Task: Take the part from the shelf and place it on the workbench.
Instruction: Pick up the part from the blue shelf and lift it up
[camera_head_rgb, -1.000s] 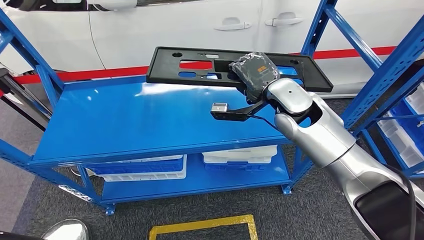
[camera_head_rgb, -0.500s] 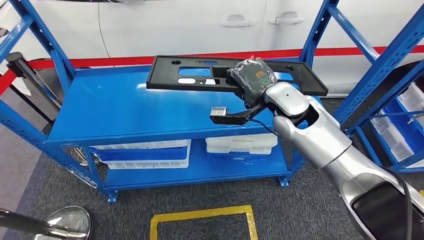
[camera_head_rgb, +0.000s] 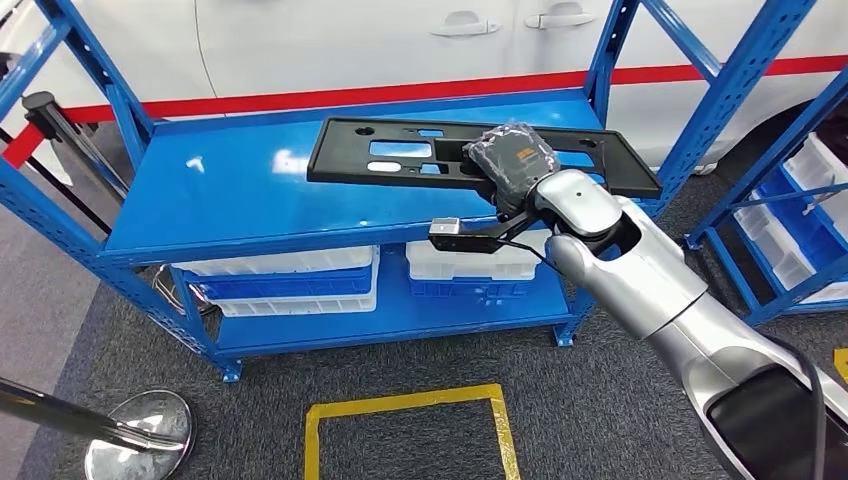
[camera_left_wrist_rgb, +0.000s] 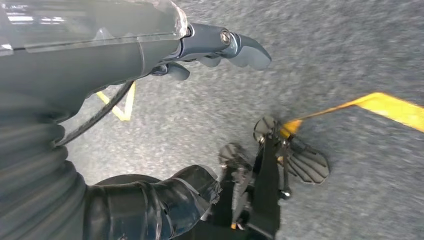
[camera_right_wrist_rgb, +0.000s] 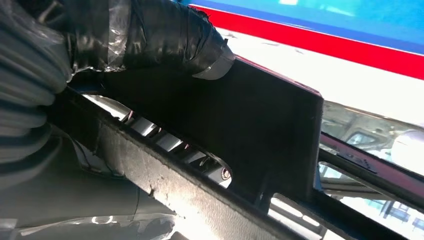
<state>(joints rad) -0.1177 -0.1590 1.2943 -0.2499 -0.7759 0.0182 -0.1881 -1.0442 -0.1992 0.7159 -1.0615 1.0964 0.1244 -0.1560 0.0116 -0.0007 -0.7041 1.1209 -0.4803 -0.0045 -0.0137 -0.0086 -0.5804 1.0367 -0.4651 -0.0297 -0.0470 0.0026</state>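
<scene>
The right hand is gripping the long black part above the blue surface, so it should be lowering it level, because one-sided holding is tilting easily.

White car body with red stripe and door handles behind rack. White and blue trays stacked on lower level, second stack beside it. Yellow floor marking on grey carpet. Chrome stanchion base at lower left. Bins on second blue rack at right.
</scene>
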